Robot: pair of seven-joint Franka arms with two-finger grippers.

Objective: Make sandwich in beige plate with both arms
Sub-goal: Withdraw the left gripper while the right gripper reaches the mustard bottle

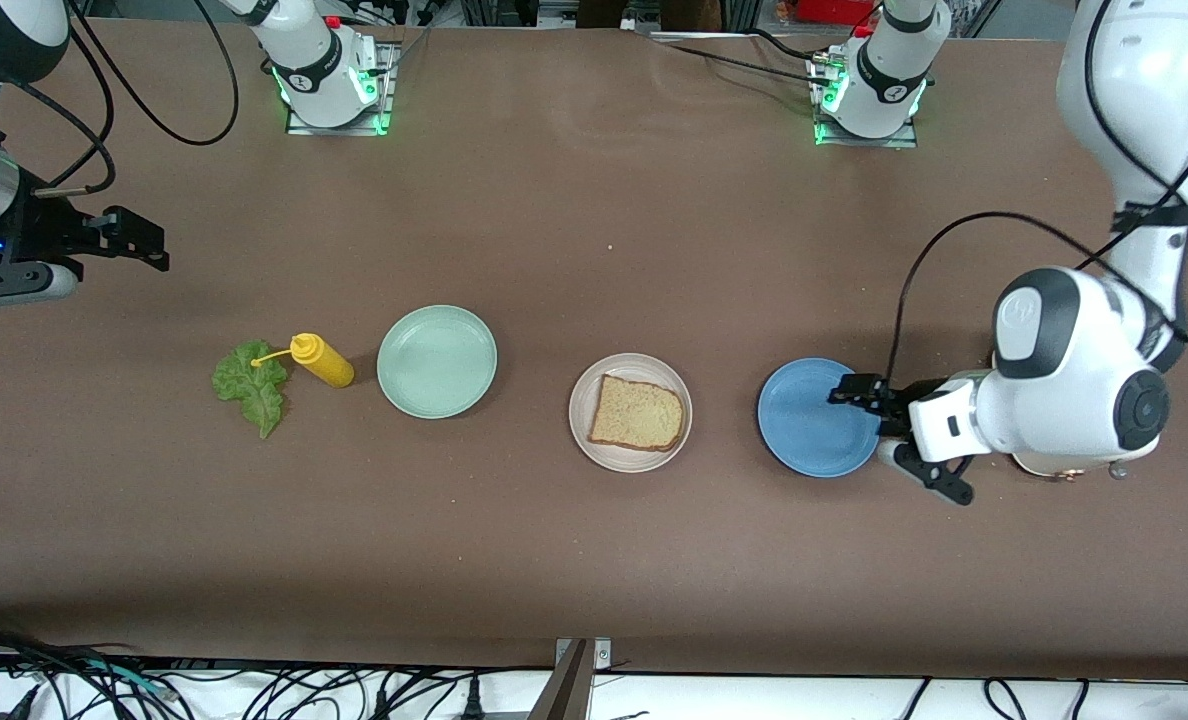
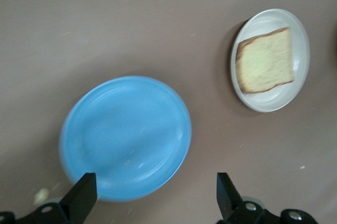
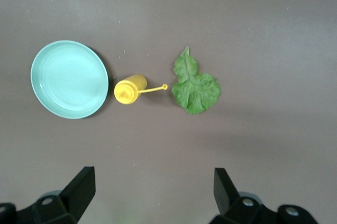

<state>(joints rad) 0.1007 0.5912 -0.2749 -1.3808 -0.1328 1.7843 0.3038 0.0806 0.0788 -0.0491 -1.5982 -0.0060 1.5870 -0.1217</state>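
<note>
Your left gripper hangs over the blue plate, jaws spread wide, holding nothing. Your right gripper waits with jaws wide apart, also empty.

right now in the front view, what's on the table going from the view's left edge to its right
lettuce leaf → yellow squeeze bottle → mint-green plate → beige plate with a bread slice → blue plate
</note>
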